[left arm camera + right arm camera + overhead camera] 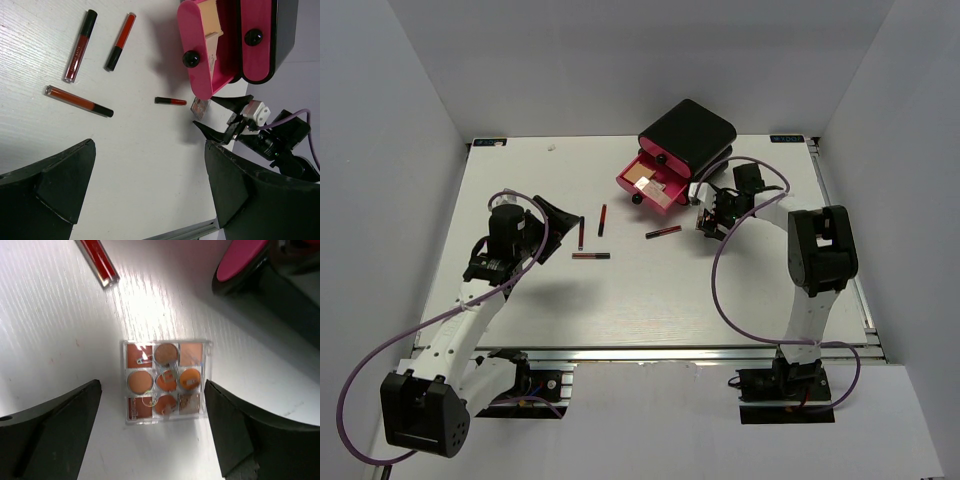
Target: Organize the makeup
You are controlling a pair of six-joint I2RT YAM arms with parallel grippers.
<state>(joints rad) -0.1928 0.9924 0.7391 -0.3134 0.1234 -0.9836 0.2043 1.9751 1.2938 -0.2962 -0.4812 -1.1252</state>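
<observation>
Directly beneath the right gripper point(151, 390), between its spread fingers point(55, 435), lies the nine-pan palette point(166, 381); grasping it seems the step, needing descent and closing.

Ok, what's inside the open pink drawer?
A flat beige palette lies in the open pink drawer. The drawer's rear part sits inside the black box, so anything back there is hidden.

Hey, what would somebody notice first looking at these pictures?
The black box with its bright pink drawer pulled open, at the far side of the table. Beside it the right gripper hangs open over a clear nine-pan palette, and four red sticks lie scattered mid-table.
</observation>
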